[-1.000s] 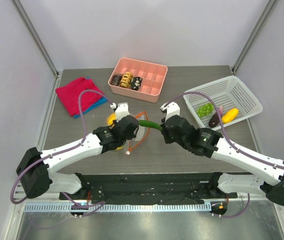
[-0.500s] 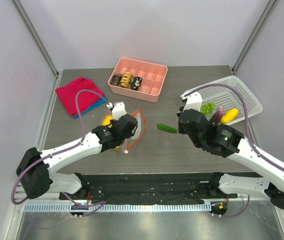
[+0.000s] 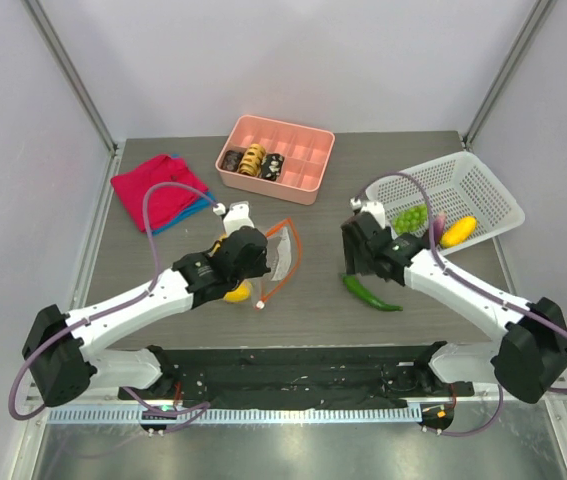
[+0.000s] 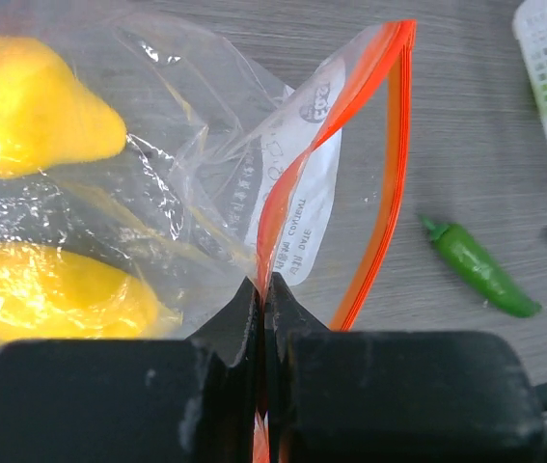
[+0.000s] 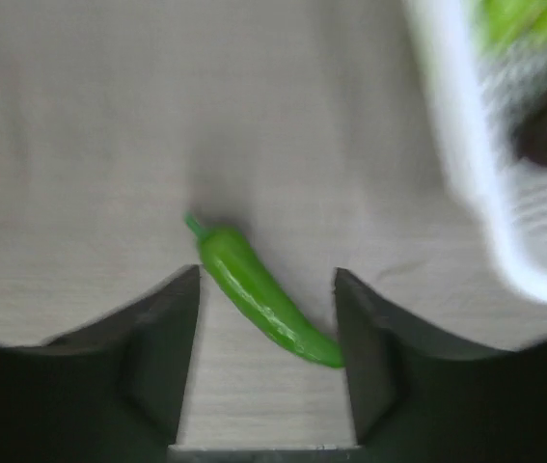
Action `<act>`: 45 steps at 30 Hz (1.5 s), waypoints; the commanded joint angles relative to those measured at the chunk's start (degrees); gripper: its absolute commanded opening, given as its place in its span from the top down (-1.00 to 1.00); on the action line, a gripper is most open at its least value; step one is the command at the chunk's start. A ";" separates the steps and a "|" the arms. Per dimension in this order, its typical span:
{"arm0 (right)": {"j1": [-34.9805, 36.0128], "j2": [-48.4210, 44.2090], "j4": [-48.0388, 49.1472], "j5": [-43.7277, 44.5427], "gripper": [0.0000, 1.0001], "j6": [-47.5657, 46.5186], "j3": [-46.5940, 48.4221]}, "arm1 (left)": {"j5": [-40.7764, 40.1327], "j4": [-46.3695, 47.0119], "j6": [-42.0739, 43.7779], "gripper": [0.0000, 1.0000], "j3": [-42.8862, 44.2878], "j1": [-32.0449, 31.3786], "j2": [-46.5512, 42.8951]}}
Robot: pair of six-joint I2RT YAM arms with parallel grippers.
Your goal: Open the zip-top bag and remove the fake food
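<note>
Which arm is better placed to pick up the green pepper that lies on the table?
The right arm. Its jaws are open and, in its wrist view, the green pepper lies between them. The left arm is busy: its jaws are shut on the orange-red edge of the zip-top bag.

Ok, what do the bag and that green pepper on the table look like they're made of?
The zip-top bag: thin clear plastic film, glossy, judging by its wrinkles and glare. The green pepper: probably moulded plastic, smooth with a sheen along its length, though the look alone leaves that open.
</note>
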 commanded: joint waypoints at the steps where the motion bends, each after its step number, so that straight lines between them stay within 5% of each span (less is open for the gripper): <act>1: 0.28 -1.81 4.77 -7.69 -0.37 5.12 -9.37 | 1.10 3.27 0.43 0.99 -1.20 0.07 -3.32; 5: 0.28 -0.15 5.23 -5.41 -0.75 3.63 -10.89 | 1.72 3.53 0.34 0.99 -1.99 0.07 -3.85; 18: 2.73 8.11 12.26 -15.69 -0.86 0.20 -15.28 | 2.59 4.23 0.52 0.99 -2.52 0.07 -5.35; 24: 5.73 9.88 12.70 -7.79 -0.46 2.92 -14.58 | 4.00 4.24 0.96 0.99 -1.91 0.07 -4.38; 27: 5.64 7.52 12.35 -3.41 0.14 3.10 -13.01 | 4.70 4.32 1.05 0.99 -1.73 0.07 -3.42; 28: 5.46 6.90 12.18 -2.08 0.58 3.10 -12.39 | 4.88 4.32 1.05 0.99 -1.65 0.07 -3.07; 30: 3.97 4.97 10.69 0.47 0.94 2.84 -9.07 | 5.41 4.24 1.22 0.99 -1.21 0.07 -2.28; 39: -13.49 1.00 8.30 9.61 0.98 -2.78 9.39 | 6.20 2.13 2.28 0.99 1.51 -0.55 -0.95; 45: -23.45 9.69 13.56 15.85 0.95 -8.12 17.06 | 6.81 0.54 2.98 1.00 3.54 -1.69 -0.34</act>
